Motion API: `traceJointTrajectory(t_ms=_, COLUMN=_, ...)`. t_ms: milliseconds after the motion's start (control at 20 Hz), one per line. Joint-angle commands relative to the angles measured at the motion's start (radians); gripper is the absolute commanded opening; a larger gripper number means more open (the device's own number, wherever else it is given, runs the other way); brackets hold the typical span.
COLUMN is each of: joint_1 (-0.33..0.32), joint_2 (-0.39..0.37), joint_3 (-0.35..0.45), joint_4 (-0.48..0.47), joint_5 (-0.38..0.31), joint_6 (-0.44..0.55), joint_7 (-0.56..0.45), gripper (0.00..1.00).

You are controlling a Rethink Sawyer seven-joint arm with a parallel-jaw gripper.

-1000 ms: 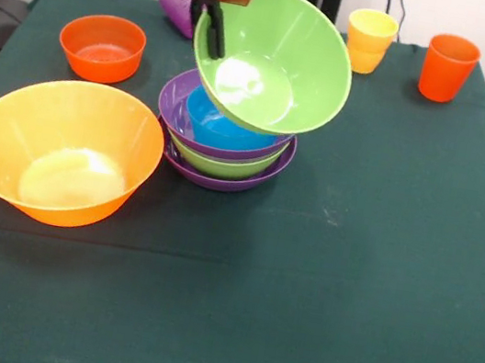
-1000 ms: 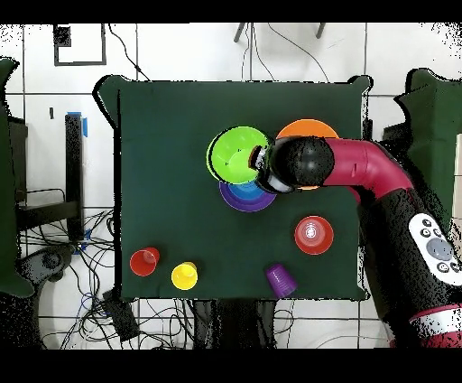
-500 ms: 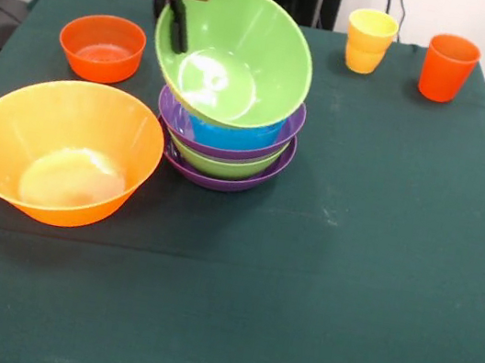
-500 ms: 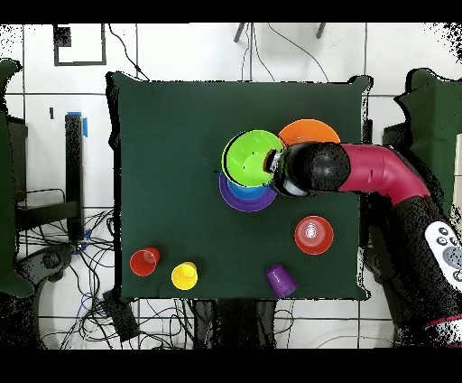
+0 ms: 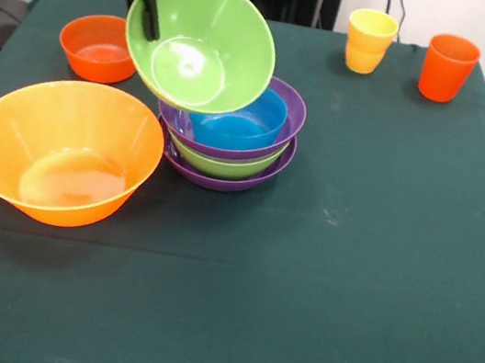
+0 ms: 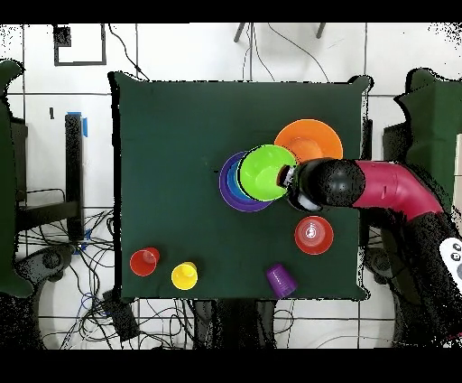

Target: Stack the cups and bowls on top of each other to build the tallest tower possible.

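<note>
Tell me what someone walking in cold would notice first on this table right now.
First, the big green bowl, tilted steeply and held by its rim in the claw, hanging over the left side of the tower of purple, green and blue bowls at mid-table. Next, the very large yellow-orange bowl, standing alone near the front view's left edge.

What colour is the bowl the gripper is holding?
Green bowl, held by the gripper; clearest in the front view.
</note>
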Motion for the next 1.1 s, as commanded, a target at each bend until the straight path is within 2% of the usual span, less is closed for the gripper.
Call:
traceJointTrajectory(t_ms=50, joint_1=0.015, joint_2=0.000, joint_3=0.053, joint_4=0.106, joint_5=-0.059, joint_6=-0.040, joint_7=-0.215, gripper=0.00)
traceJointTrajectory(t_ms=350, joint_1=0.014, joint_2=-0.020, joint_3=0.059, joint_4=0.134, joint_5=-0.043, joint_6=-0.039, joint_7=-0.183, gripper=0.00)
traceJointTrajectory(t_ms=550, joint_1=0.017, joint_2=-0.030, joint_3=0.055, joint_4=0.175, joint_5=-0.053, joint_6=-0.078, joint_7=-0.146, gripper=0.00)
traceJointTrajectory(t_ms=1100, joint_1=0.024, joint_2=-0.011, joint_3=0.047, joint_4=0.181, joint_5=-0.065, joint_6=-0.116, joint_7=-0.127, gripper=0.00)
